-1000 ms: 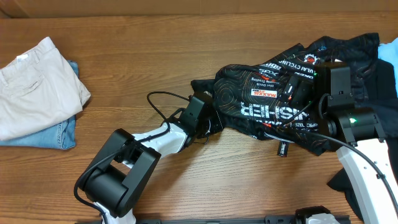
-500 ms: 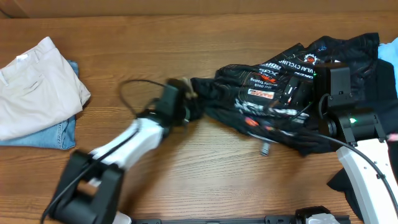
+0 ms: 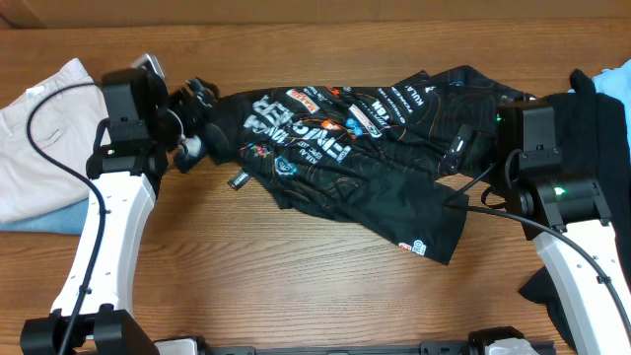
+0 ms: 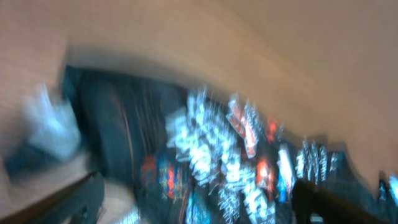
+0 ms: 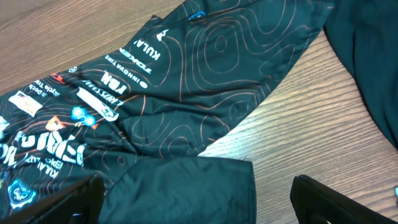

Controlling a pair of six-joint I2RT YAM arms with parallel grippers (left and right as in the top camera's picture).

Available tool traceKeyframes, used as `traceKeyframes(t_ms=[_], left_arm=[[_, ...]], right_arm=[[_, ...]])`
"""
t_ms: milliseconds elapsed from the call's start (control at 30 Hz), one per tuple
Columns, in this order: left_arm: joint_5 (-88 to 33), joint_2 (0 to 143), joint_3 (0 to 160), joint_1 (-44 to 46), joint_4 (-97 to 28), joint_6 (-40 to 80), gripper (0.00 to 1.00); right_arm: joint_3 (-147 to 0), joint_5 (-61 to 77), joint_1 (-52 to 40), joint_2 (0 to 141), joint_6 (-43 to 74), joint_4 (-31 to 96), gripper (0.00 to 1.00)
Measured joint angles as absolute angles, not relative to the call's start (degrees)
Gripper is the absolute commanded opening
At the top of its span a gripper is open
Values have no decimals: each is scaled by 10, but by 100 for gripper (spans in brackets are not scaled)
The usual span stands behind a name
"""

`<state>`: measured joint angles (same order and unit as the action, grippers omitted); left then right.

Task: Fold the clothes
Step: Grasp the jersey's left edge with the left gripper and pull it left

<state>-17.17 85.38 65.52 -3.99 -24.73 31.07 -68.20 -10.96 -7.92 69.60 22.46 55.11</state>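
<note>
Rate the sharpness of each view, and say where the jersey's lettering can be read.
Left wrist: heavily smeared throughout, the jersey logos only coloured streaks, nothing readable. Right wrist: sharp, with the orange contour lines and white lettering crisp and the wood grain of the table clear. Overhead: even light, no glare, large logos legible, slightly soft around the left claw at the jersey's edge.

The jersey (image 3: 345, 148) lies stretched across the table (image 3: 296, 286), from just ahead of the left jaws to beneath the right jaws. Trousers (image 3: 49, 138) lie on jeans (image 3: 39, 222), left of the left jaws.
</note>
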Motion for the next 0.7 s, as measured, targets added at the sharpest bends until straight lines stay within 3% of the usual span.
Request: traceKeyframes(t_ms=[167,300,600,700], left_arm=[[-230,856,652,8,-430,309,100],[-251,862,651,84,-473,318,100],[-213,866,530,295,-312,521,77],[-187,867,483,324,-237,577,74]], right_arm=[[-682,-110,-79,696,225,555,100],[-682,-110,-79,696,225,556,100],[-682,-110,-79,696,225,562,100],[-682,-110,-79,696,225,562,100]])
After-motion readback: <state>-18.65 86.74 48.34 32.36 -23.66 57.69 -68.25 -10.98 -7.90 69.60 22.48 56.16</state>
